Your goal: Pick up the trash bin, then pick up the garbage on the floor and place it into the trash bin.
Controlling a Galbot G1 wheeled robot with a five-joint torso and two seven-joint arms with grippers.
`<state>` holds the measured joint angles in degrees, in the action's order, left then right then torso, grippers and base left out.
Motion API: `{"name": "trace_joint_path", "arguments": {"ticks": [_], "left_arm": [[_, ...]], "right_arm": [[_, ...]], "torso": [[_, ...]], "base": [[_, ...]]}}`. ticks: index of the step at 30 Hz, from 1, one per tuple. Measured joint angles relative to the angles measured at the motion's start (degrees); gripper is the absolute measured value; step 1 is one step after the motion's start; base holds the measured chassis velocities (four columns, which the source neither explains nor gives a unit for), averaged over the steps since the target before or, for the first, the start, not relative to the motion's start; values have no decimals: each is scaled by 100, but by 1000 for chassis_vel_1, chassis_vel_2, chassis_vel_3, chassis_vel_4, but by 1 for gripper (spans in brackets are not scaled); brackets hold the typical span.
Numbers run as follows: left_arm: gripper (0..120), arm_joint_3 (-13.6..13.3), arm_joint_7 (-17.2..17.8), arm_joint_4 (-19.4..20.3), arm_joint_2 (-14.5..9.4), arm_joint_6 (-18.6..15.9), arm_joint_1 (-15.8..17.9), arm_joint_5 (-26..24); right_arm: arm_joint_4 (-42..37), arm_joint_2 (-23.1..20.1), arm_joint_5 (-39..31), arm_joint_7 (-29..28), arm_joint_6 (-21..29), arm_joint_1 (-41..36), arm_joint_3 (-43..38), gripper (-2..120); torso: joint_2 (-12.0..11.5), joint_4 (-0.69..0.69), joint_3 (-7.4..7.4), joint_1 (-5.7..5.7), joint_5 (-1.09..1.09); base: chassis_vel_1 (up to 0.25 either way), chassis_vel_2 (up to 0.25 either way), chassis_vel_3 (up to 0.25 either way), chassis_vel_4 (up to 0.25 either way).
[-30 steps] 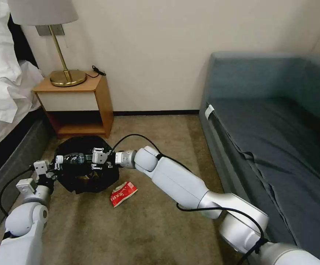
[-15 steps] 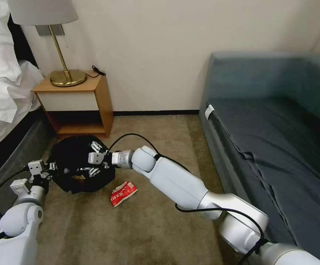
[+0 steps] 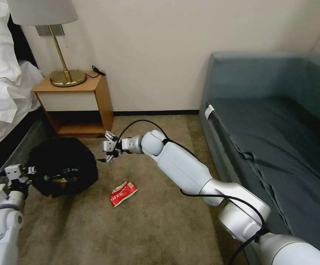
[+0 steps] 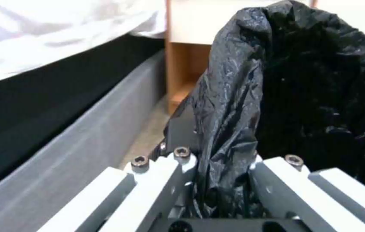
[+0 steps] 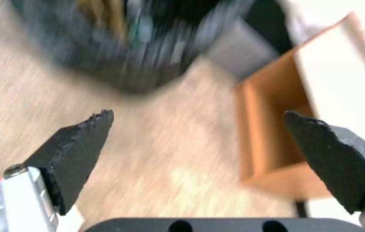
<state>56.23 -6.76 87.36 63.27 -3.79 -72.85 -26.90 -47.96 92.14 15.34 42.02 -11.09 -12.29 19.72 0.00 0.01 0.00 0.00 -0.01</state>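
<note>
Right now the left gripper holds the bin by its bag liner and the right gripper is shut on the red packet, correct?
Not quite. The right gripper is open and empty, as the right wrist view shows; the red packet lies on the carpet. The left gripper does hold the trash bin by its liner.

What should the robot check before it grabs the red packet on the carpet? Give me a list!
1. Right gripper open and empty: ok, pads spread apart.
2. Left gripper shut on the round bin's glossy black plastic bag liner: ok.
3. Red snack packet lying free on the beige carpet: ok.
4. Bin near the packet: ok, beside it.
5. Bin mouth facing up: cannot tell.
</note>
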Motion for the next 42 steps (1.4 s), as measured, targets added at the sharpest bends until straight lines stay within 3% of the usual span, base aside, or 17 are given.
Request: {"name": "trace_joint_path", "arguments": {"ticks": [7, 14, 23, 27, 36, 42], "left_arm": [[4, 315, -8, 63, -4, 20, -227, -73], [4, 424, -12, 219, 12, -39, -352, -67], [4, 599, 38, 623, 118, -136, -491, -146], [4, 798, 70, 841, 113, -175, -575, -246], [4, 1251, 122, 871, -116, -208, -463, -455], [4, 1381, 109, 822, -183, -223, -473, -589]], "right_arm": [[830, -1, 792, 447, -262, -156, -184, 100], [1254, 0, 833, 336, -300, -272, 36, 100], [1444, 0, 214, 62, -242, -364, 577, 100], [1350, 0, -148, -142, -138, -437, 896, 100], [1084, 0, -798, -328, -70, -665, 1342, 100], [1082, 0, -893, -414, -70, -757, 1431, 100]], "torso": [[0, 0, 0, 0, 1], [0, -1, 0, 0, 1], [0, -1, 0, 0, 0], [0, -1, 0, 0, 1], [0, -1, 0, 0, 0], [0, -1, 0, 0, -1]], "base": [[0, 0, 0, 0], [0, 0, 0, 0], [0, 0, 0, 0], [0, 0, 0, 0], [0, 0, 0, 0], [0, 0, 0, 0]]}}
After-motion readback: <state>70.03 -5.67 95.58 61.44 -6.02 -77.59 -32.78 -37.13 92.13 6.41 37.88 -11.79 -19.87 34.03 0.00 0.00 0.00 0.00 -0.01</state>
